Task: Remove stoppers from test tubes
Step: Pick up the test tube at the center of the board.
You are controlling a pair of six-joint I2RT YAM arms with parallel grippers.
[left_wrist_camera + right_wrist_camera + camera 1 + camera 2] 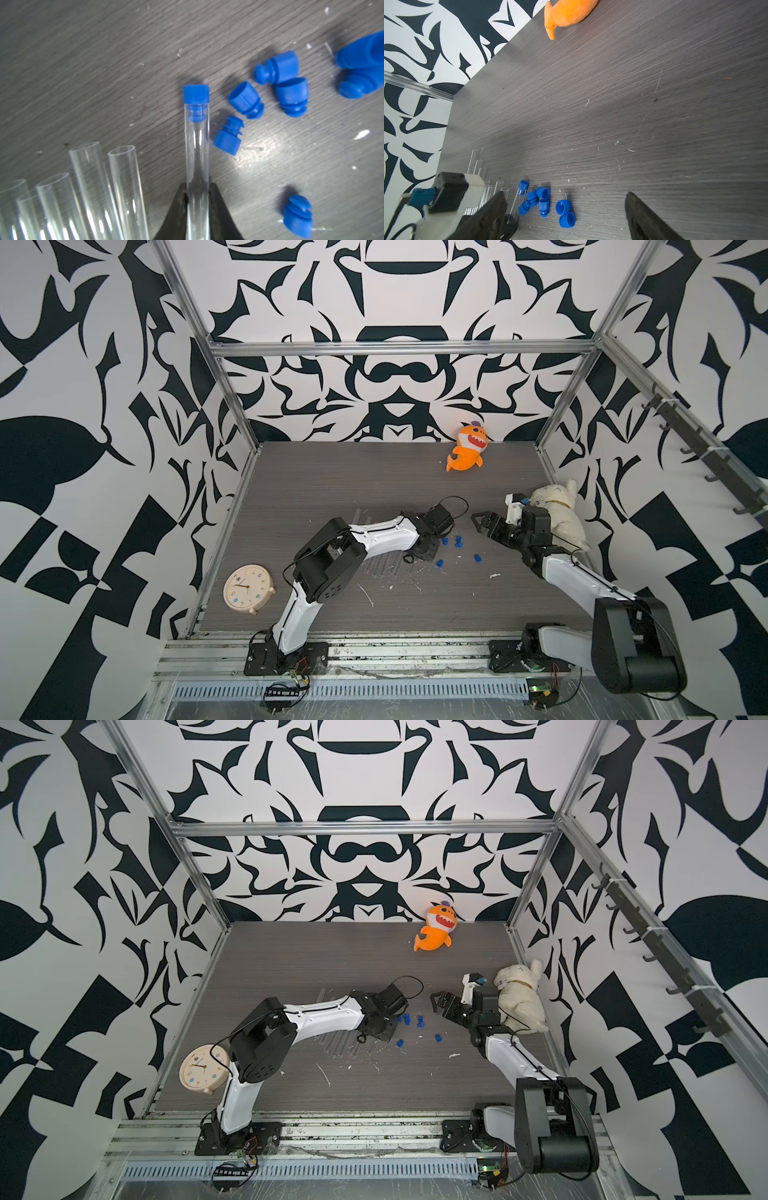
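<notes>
My left gripper (197, 188) is shut on a clear test tube (197, 149), one black finger on each side of it. A blue stopper (196, 94) still plugs that tube's far end. Several loose stoppers (227, 139) lie on the table just beside it, and several open, empty test tubes (122, 187) lie together on the other side. In a top view the left gripper (432, 549) sits low over the table by the loose stoppers (457, 541). My right gripper (480, 520) hovers open a short way right of them, with nothing between its fingers (639, 214).
A cream alarm clock (248, 588) stands at the front left. An orange shark plush (467, 448) lies against the back wall. A white plush animal (559, 510) sits right behind the right arm. White scratch marks (365, 593) dot the grey table.
</notes>
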